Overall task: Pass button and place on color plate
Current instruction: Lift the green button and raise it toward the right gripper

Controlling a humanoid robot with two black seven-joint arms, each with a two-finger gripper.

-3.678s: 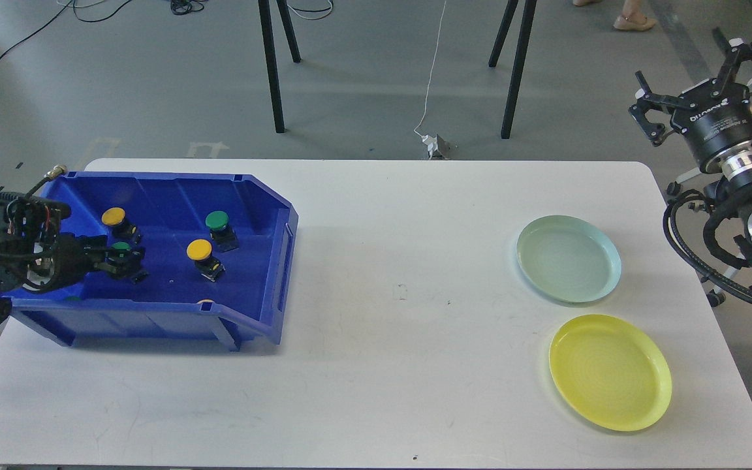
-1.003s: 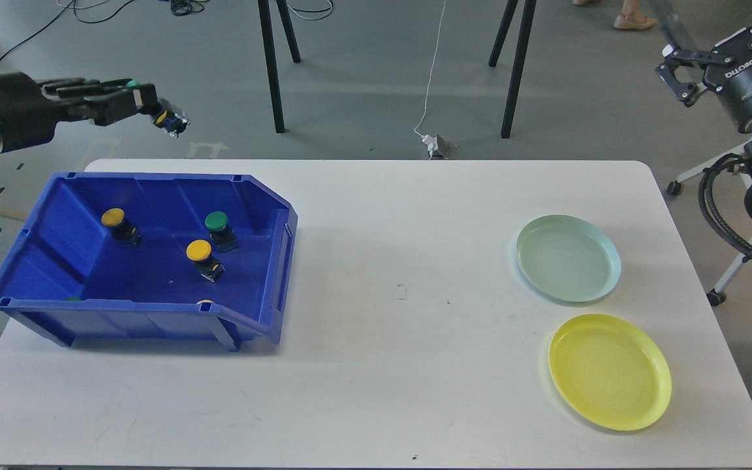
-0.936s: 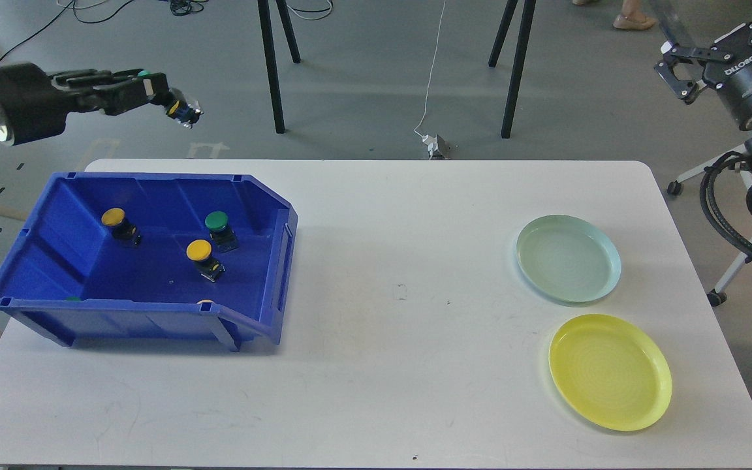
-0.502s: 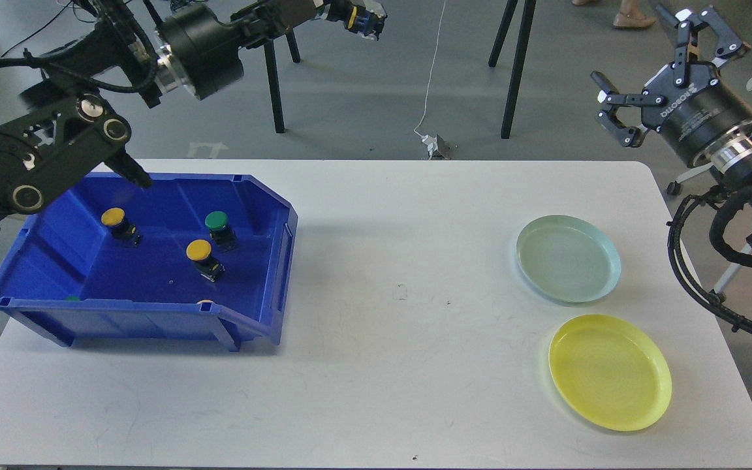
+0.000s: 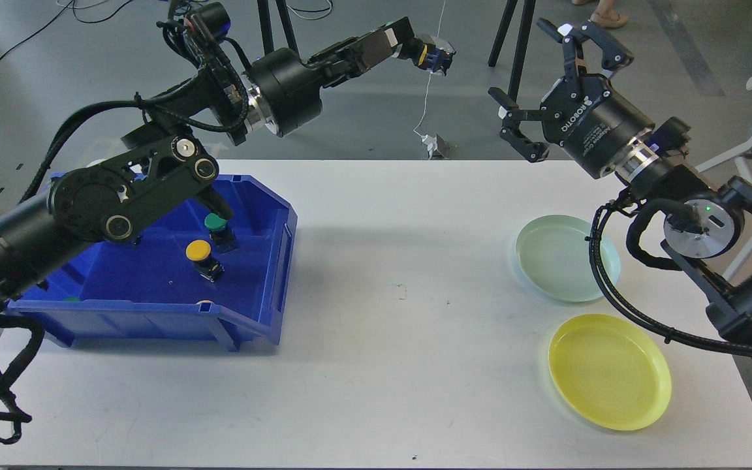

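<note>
Blue plastic fills your far left: the blue bin [image 5: 265,274] sits on the white table [image 5: 376,365], and your left arm [image 5: 121,196] crosses above its back wall. Inside the bin you can see a yellow-capped button [image 5: 201,254] standing near the middle of the floor and a green-capped button [image 5: 217,230] just behind it, partly under the arm; two more caps barely peek over the near wall and are too hidden to describe. Follow the arm up and to the right and you reach the left tool [image 5: 418,52], raised well above the table's far edge, over the grey floor. Its fingers are clamped on the carried button [image 5: 433,55], whose dark body with a yellow patch juts out toward the right; a bit of green shows at the fingers, but the cap itself is too small to make out clearly. Just to the right, apart from it, the right tool [image 5: 549,72] faces the button with its two fingers spread wide and nothing between them. Below that arm, on the table's right side, the pale green plate [image 5: 555,261] lies partly behind the arm's black cable, and the yellow plate [image 5: 610,372] lies just in front of it, nearer you; both are bare.
</note>
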